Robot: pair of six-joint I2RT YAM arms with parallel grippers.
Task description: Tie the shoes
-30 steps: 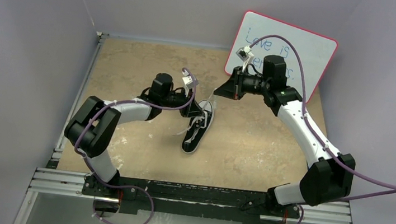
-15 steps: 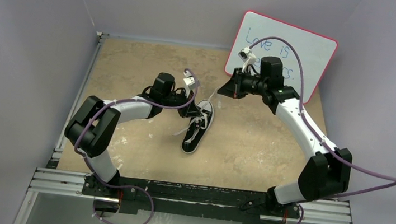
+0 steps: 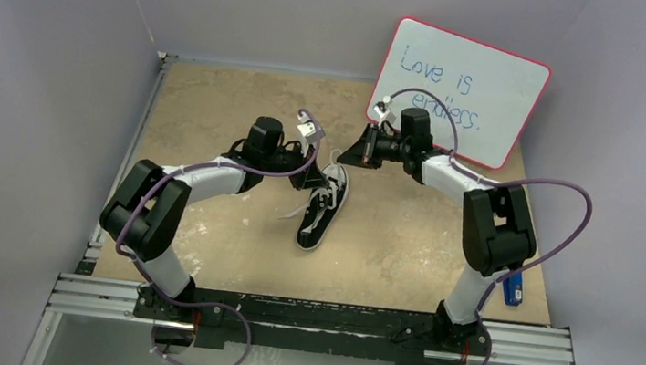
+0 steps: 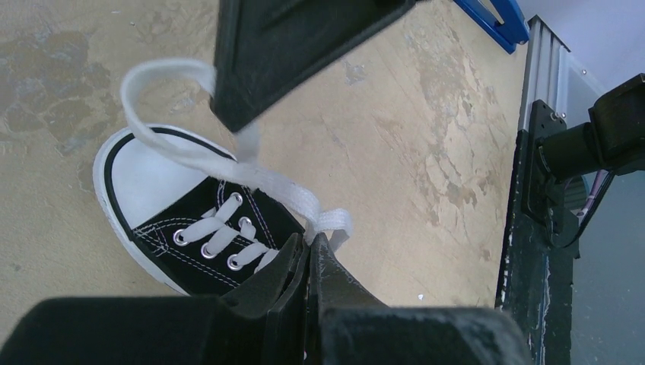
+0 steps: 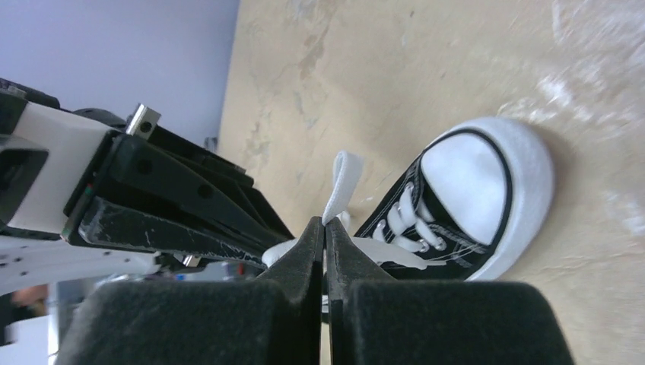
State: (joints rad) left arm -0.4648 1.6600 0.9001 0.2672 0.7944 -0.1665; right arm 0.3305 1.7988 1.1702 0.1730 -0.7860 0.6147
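- The black sneaker [image 3: 318, 211] rests sole down on the table [image 3: 218, 102] between the two arms, with both claws gathered over its far end.
- The left claw [image 4: 312, 245] is pinched tight on a stretch of white lace [image 4: 255, 176] just above the eyelets. The strand folds over right at the claw's tips.
- The right claw [image 5: 325, 228] is also clamped on lace, and a short flat loop stands up out of its tips above the lacing.
- The claws sit very near each other. The overhead view does not show which strand comes from which side, so this is probably mid-knot rather than a finished bow.
- The shoe is small and looks light. A hard one-sided pull would likely drag or tip it instead of tightening anything, so the pulls should oppose and balance each other.
- The laces are soft, flat and limp. They twist easily and could slide out of a loose pinch.
- The best hold is on the lace itself, at a fold or near a free end, with the flat side across the pads. The canvas and the smooth rubber cap are poorer places to grip.
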